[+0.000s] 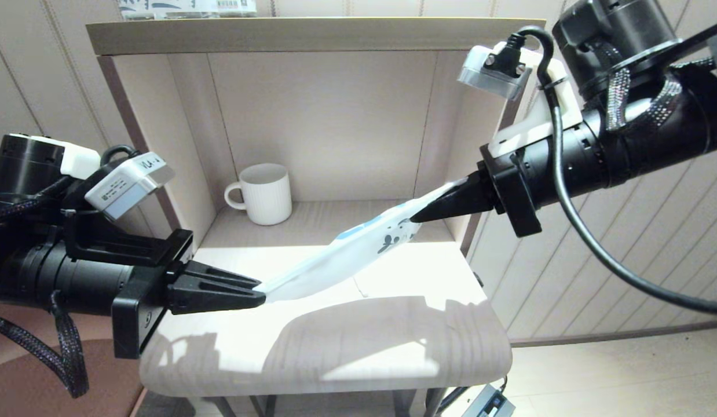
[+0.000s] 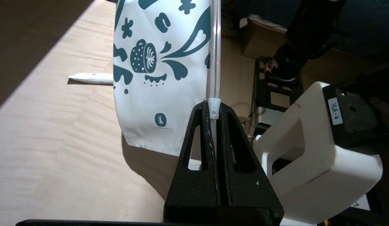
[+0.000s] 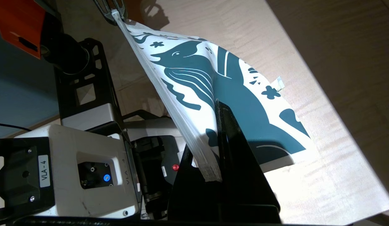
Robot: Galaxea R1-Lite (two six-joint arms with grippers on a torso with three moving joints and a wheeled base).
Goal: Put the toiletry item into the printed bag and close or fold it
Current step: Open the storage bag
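Printed bag [image 1: 347,250] taut between left pincer [image 1: 260,292] and right pincer [image 1: 416,219]

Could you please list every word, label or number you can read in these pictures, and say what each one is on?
"VLA-4": sticker on the black camera mount in the left wrist view.
"VLA-4": sticker on the black camera mount in the right wrist view.
Label on the left wrist camera: too small to read.
Barcoded packages on top of the shelf: unreadable.
Printed bag: pictures only, no words.

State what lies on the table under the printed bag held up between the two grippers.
Under the printed bag, on the table, lies a thin white stick; the bag covers one end. The left gripper and right gripper pinch opposite ends.
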